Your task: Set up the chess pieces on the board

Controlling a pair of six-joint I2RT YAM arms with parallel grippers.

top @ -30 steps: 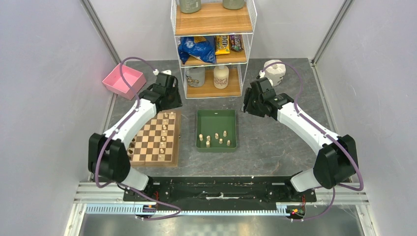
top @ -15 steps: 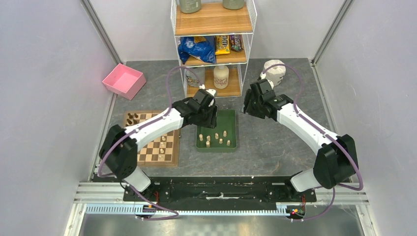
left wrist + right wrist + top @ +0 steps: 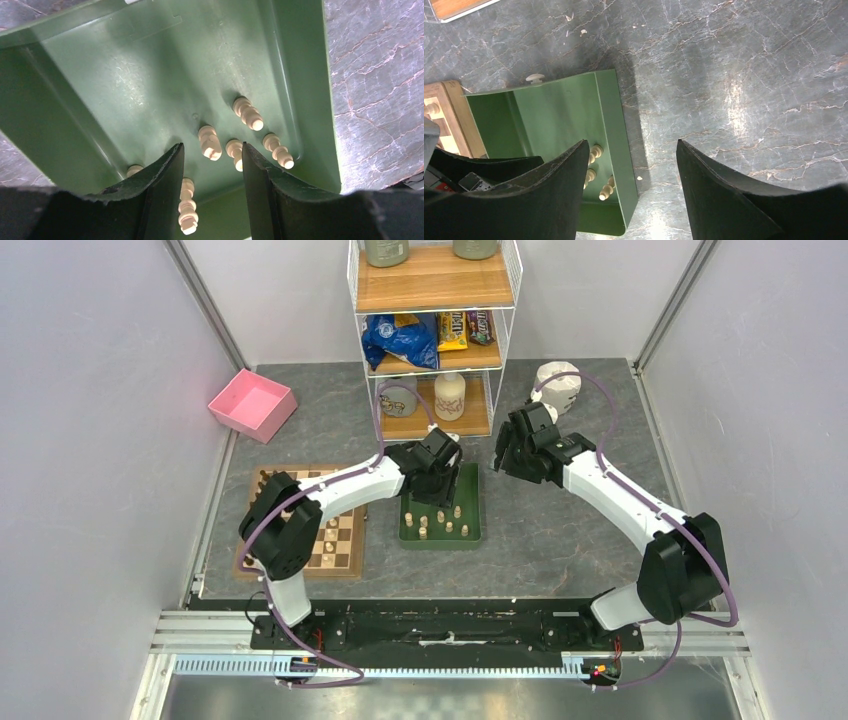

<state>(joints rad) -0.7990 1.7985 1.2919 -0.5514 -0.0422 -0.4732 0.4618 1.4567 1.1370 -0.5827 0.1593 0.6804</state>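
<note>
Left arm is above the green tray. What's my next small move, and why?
Probably lower the left jaws, open and empty, straight down around the pale cream wooden chess piece framed between them in the green rectangular tray. A neighbouring cream piece stands close, so descend slowly.

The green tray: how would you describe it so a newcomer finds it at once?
Find the wire shelf rack at the back of the table; the green tray sits in front of it, right of the chessboard. The left gripper hangs open above it. It alone is green, with raised walls and pale chess pieces inside.
</note>
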